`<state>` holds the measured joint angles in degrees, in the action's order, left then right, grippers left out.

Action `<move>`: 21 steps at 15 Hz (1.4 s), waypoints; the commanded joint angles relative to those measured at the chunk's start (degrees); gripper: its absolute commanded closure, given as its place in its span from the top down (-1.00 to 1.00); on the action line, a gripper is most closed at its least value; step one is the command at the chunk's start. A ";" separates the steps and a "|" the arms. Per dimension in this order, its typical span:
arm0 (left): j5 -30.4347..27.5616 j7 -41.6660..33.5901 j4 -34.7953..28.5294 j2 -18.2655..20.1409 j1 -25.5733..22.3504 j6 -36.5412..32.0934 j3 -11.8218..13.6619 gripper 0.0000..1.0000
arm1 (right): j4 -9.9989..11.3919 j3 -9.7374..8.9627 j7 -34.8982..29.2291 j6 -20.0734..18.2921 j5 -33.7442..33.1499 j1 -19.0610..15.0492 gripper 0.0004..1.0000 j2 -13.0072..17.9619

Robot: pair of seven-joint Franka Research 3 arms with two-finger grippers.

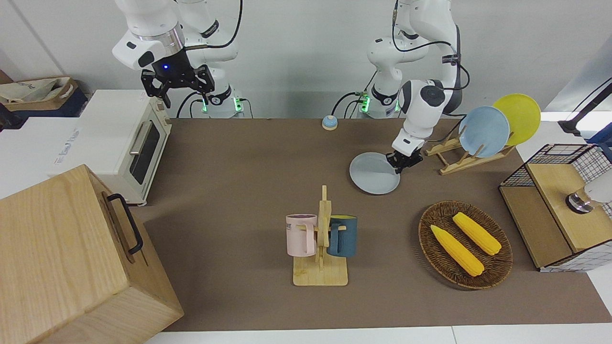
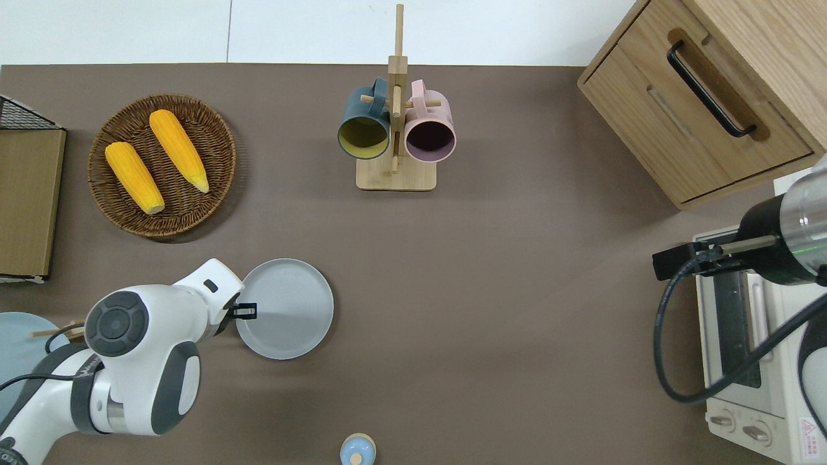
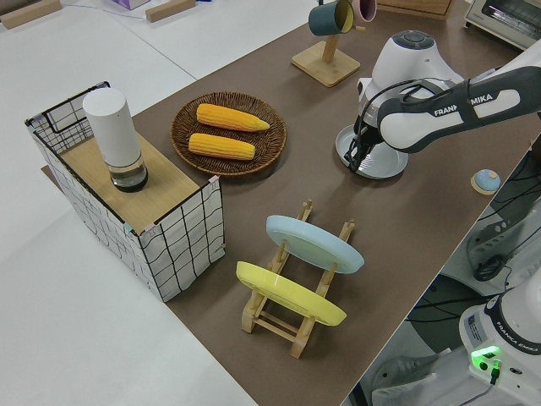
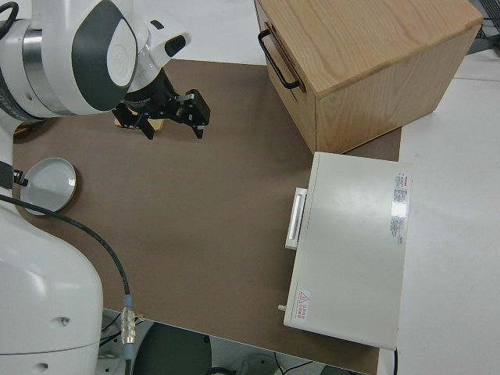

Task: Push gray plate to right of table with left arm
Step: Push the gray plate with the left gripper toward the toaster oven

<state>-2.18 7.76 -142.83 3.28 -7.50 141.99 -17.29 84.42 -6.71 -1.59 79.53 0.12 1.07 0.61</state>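
The gray plate (image 1: 374,173) lies flat on the brown table (image 1: 239,167), nearer to the robots than the corn basket; it also shows in the overhead view (image 2: 285,309) and the left side view (image 3: 374,162). My left gripper (image 1: 401,163) is low at the table, its shut fingertips touching the plate's rim on the side toward the left arm's end (image 2: 245,310). My right gripper (image 1: 177,86) is open, empty and parked.
A wicker basket (image 2: 223,139) with two corn cobs and a two-mug rack (image 2: 395,129) stand farther from the robots. A rack holds a sky-blue plate (image 1: 484,131) and a yellow plate (image 1: 519,118). A bell (image 2: 357,450), a toaster oven (image 1: 129,138) and a wooden cabinet (image 1: 71,258) are also here.
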 commanded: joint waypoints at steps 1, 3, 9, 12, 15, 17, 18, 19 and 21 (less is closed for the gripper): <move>-0.63 9.45 -0.08 -1.51 6.78 1.18 0.33 -1.00 | -0.22 -0.76 0.01 -0.69 0.59 -1.16 0.97 0.36; -0.63 14.63 0.80 -2.48 10.29 1.09 0.33 -1.00 | -0.22 -0.85 0.01 -0.69 0.59 -1.16 0.97 0.36; -0.55 30.01 4.66 -4.59 20.75 0.74 0.33 -1.00 | -0.22 -0.85 -0.08 -0.69 0.59 -1.16 0.97 0.36; 0.07 38.36 8.17 -7.31 25.94 0.65 0.50 -1.00 | -0.22 -0.76 0.01 -0.69 0.59 -1.16 0.97 0.36; 0.07 43.21 10.72 -9.42 30.25 0.65 0.33 -1.00 | -0.22 -0.85 -0.08 -0.69 0.59 -1.16 0.97 0.36; 0.16 46.63 13.79 -11.79 32.54 0.65 0.50 -1.00 | -0.22 -0.76 0.01 -0.69 0.59 -1.16 0.97 0.36; 0.24 48.13 15.37 -13.02 33.77 0.57 0.50 -1.00 | -0.22 -0.76 0.01 -0.69 0.59 -1.16 0.97 0.36; 0.94 49.88 16.70 -14.08 34.74 0.56 0.50 -1.00 | -0.22 -0.76 -0.08 -0.69 0.59 -1.16 0.97 0.36; 2.96 53.49 18.72 -16.19 36.41 0.56 0.50 -1.00 | -0.22 -0.76 0.01 -0.69 0.59 -1.16 0.97 0.36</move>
<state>-1.86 55.97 -128.70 -8.08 25.93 142.30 -17.67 84.42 -6.71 -1.59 79.53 0.12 1.07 0.61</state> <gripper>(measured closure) 0.974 0.013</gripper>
